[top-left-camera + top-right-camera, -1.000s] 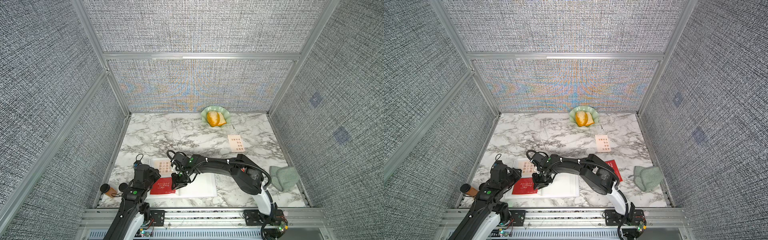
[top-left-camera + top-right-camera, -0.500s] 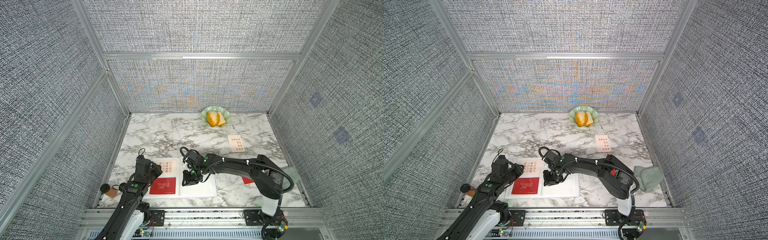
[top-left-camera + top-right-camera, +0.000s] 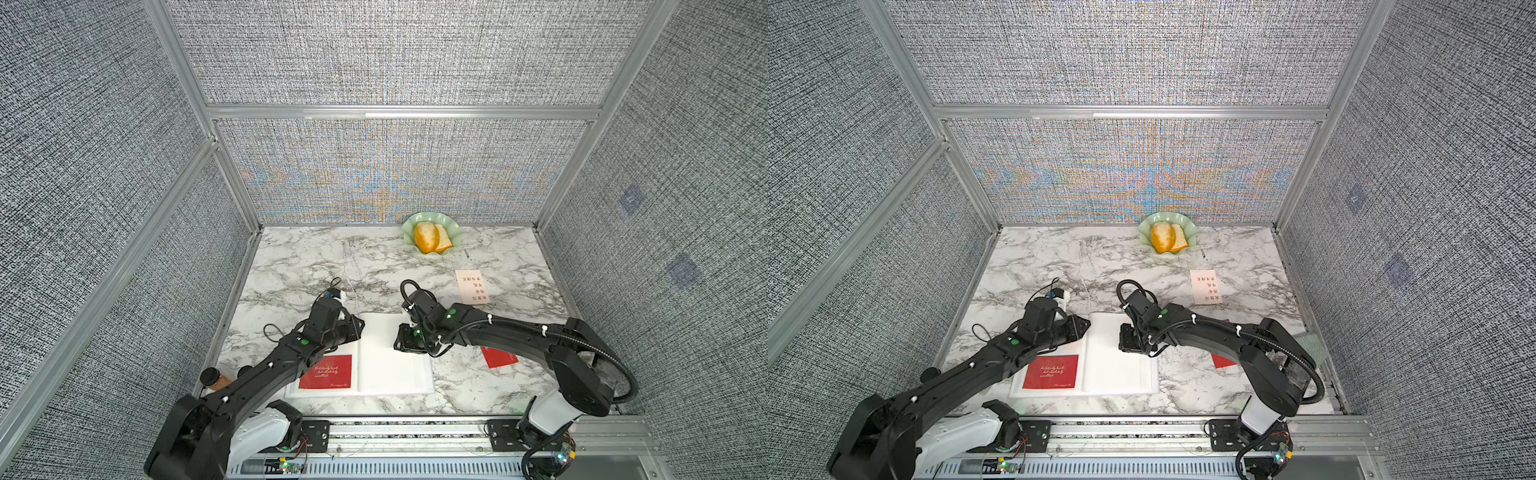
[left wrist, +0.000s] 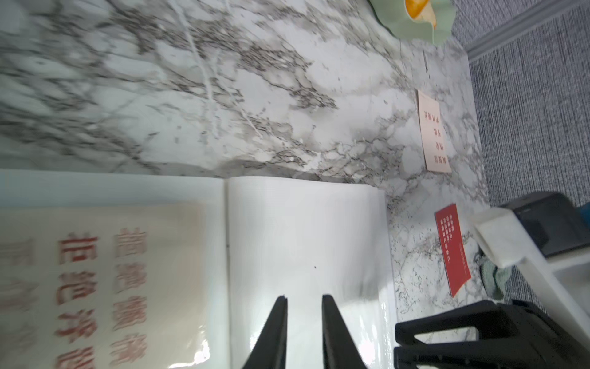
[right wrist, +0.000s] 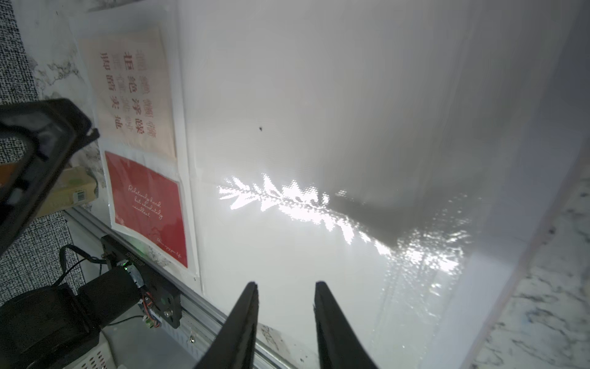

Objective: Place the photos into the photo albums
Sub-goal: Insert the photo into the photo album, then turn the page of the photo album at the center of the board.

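Album (image 3: 392, 370), open flat at the front edge of the counter (image 3: 316, 266): left gripper (image 4: 302, 298) and right gripper (image 5: 285, 286), jaws slightly parted and empty, over its blank page, presumably readying a sleeve.

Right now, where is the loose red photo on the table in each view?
In both top views: loose red photo beside the open album, partly under the right arm.
Left wrist: photo past the album's blank page.
Right wrist: not in it.
Landmark: the album.

Right gripper (image 5: 286, 283) hangs parted, empty, over a blank page of the photo album (image 5: 319, 96); cream photo (image 5: 134, 96) and red photo (image 5: 147, 207) sleeved opposite.
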You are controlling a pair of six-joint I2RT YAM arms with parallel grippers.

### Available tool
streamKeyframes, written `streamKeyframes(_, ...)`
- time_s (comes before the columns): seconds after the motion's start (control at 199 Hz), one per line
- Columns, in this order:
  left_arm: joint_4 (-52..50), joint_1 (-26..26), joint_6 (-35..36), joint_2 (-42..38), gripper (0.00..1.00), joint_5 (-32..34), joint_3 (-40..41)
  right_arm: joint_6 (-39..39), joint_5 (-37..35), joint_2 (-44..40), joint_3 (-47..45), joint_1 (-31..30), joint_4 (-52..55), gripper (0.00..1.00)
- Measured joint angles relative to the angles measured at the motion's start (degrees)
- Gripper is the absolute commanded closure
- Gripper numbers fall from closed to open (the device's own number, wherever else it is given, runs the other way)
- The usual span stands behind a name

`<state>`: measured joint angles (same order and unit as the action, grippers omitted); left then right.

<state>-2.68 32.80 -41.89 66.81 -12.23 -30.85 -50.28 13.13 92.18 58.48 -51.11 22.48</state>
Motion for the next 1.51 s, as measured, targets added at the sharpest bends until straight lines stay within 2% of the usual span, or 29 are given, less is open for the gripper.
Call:
streamKeyframes(0.227, -0.04, 5.16, 1.60, 12.28, 0.77, -2.71, -7.06, -1.07, -1.09, -1.88, -2.45, 0.98, -1.57, 0.61)
streamKeyframes(0.438, -1.95, 6.82, 2.49, 17.38, 0.78, -3.06, -9.01, -1.79, -2.12, -2.05, -3.91, 1.60, -2.45, 0.60)
streamKeyframes(0.599, -5.33, 6.80, 3.21, 19.19, 0.78, -2.62, -10.32, -1.92, -2.12, -1.42, -4.17, 1.84, -3.19, 0.60)
streamKeyframes(1.168, -14.21, 6.27, 4.57, 19.30, 0.79, 7.17, -12.09, -2.10, -2.12, 0.90, -4.09, 2.38, -4.33, 0.60)
streamKeyframes(1.505, -14.78, 5.79, 4.61, 18.45, 0.79, 7.76, -11.45, -2.01, -1.66, 3.54, -2.01, 2.38, -5.66, 0.60)
